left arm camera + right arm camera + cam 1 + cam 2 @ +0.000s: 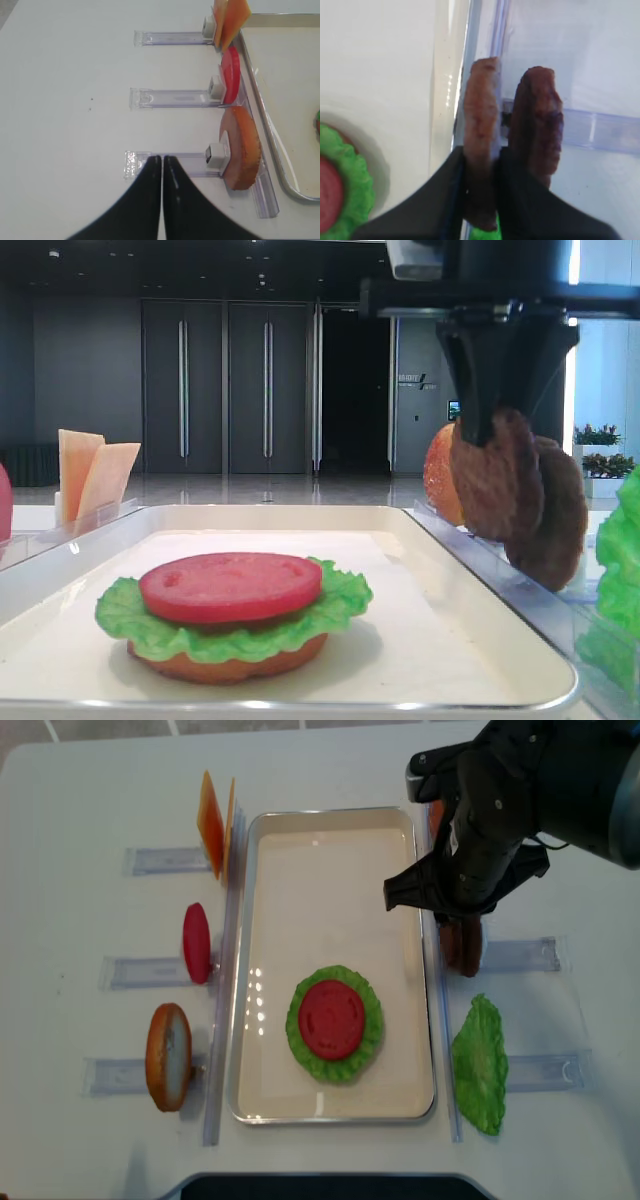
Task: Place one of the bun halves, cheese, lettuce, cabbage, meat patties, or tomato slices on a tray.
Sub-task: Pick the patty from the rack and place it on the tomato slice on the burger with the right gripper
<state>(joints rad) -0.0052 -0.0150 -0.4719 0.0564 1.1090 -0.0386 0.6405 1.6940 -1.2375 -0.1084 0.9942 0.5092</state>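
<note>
**A:** What do you see, left to right?

**B:** I see the left gripper (162,162) with jaws closed on nothing, above the bench (75,100), near a bun half (241,147) standing in its rack. A tomato slice (230,75) and cheese (230,17) stand beyond. On the tray (270,920), tomato (331,1018) tops lettuce (345,1062).

**A:** And the meat?

**B:** My right gripper (481,160) has its jaws clamped on one rough brown meat patty (481,115); the second patty (537,120) stands just beside it, right of the tray rim.

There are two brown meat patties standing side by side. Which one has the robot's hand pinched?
The patty nearer the tray: the right hand has its black fingers shut on both its faces. The other patty stands untouched beside it, farther from the tray.
</note>
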